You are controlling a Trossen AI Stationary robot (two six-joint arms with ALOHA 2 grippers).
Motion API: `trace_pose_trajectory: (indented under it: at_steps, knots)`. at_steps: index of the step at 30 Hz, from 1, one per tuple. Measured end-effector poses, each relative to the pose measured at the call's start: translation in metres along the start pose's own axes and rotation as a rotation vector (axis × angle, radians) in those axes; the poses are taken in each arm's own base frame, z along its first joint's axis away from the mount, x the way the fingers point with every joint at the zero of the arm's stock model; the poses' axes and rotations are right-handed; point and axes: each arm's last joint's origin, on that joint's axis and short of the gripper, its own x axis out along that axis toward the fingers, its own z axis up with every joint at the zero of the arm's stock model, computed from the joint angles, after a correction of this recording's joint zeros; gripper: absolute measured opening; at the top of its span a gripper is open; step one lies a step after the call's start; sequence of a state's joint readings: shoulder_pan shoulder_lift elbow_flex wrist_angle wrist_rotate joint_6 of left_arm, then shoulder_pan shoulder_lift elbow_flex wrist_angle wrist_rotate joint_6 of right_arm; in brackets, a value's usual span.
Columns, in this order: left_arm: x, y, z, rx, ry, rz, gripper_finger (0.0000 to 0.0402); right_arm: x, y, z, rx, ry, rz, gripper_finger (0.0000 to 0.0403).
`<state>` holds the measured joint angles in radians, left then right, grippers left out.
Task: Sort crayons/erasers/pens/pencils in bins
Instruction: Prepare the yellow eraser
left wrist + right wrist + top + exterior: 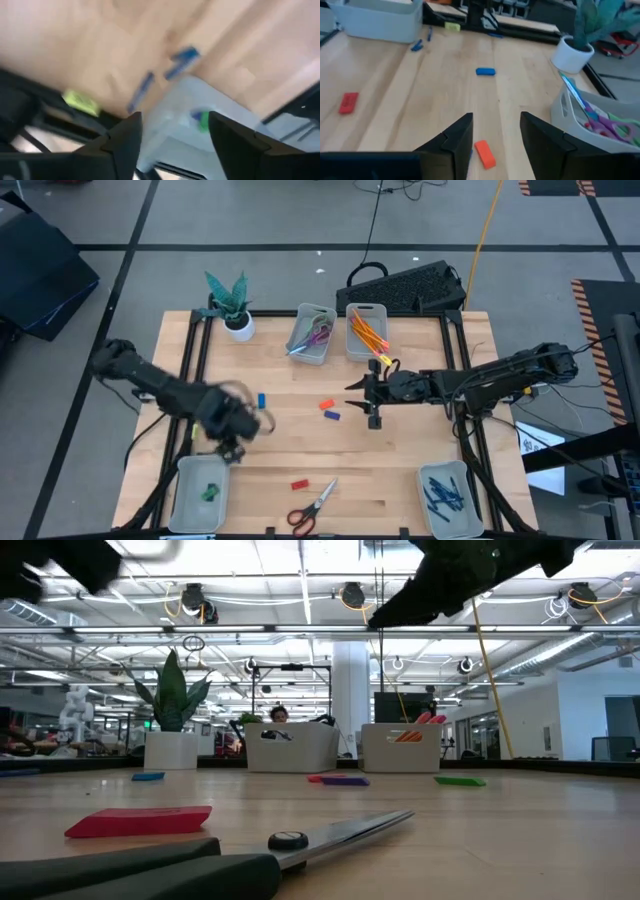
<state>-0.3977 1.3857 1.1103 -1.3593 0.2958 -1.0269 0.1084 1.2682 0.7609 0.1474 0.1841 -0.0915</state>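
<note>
**Sorting desk: both grippers empty above the wood**

At the desk's near-left corner stands a bin (196,492) holding a green eraser (210,492). The left gripper (232,442) hangs just beyond that bin's far rim, its jaws spread with nothing between them. Just past it, toward the far edge, a blue eraser (261,400) lies on the bare wood. A potted plant (233,308) sits near the far-left corner.

Along the near edge, around the middle, a red eraser (298,484) lies beside a pair of scissors (311,508). Two bins stand side by side at the far edge: one (312,334) holds scissors with purple handles, the other (366,332) holds orange pencils (368,333). Mid-desk, an orange-red eraser (326,405) and a small blue-purple piece (333,415) lie close together.

The right gripper (362,396) hovers just right of that pair, jaws apart and empty. The bin (448,498) at the near-right corner holds dark blue pens (442,494).
</note>
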Motion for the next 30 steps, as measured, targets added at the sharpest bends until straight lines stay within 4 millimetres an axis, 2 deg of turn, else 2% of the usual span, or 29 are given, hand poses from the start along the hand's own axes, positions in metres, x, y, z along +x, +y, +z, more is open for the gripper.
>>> trace_pose_trajectory:
  at_steps: [5,9,11,15,21,30]
  knots:
    - [0.017,0.046,0.042,0.053,0.106,-0.025,0.0294,0.001,-0.004,-0.003,0.029,0.027,-0.012,0.0192]
    - [0.041,0.082,0.046,0.055,0.266,0.048,0.0351,0.001,-0.006,-0.003,0.032,0.030,-0.021,0.0224]
    - [0.049,0.091,0.050,0.032,0.338,0.126,0.0364,0.001,-0.009,-0.003,0.035,0.031,-0.028,0.0239]
    - [0.055,0.085,0.061,0.105,0.359,0.193,0.0363,0.002,-0.015,-0.003,0.035,0.023,-0.053,0.0261]
    - [0.086,0.073,0.069,0.249,0.533,0.358,0.0347,0.003,-0.024,-0.005,0.033,0.032,-0.080,0.0276]
    - [0.129,0.059,0.074,0.324,0.726,0.447,0.0342,0.003,-0.027,-0.006,0.033,0.040,-0.088,0.0277]
